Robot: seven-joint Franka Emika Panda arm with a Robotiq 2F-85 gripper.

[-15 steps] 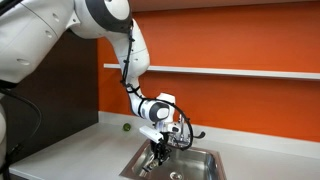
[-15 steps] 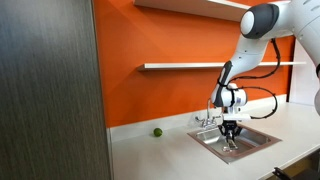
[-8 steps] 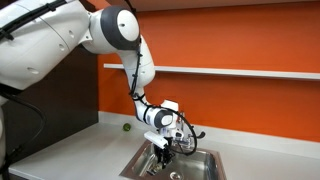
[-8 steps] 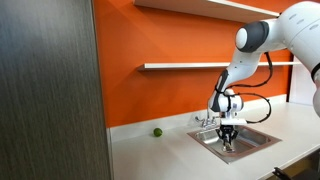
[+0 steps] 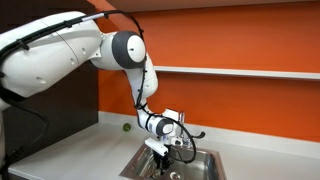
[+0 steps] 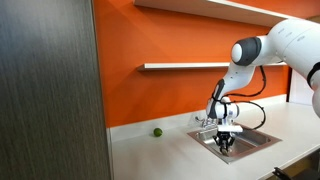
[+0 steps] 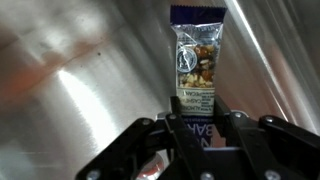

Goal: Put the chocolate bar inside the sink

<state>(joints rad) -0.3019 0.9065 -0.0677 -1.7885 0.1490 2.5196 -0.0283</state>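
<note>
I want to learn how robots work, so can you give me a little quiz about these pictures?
1. True or false: the gripper holds the snack bar.
2. What colour is the wall behind the sink? A blue, B orange, C white.
3. Fill in: the green ball lies on the ____, outside the sink.
Key: 1 true; 2 B; 3 counter.

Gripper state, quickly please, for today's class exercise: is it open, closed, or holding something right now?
The gripper is closed, its jaws holding the chocolate bar down inside the sink.
</note>
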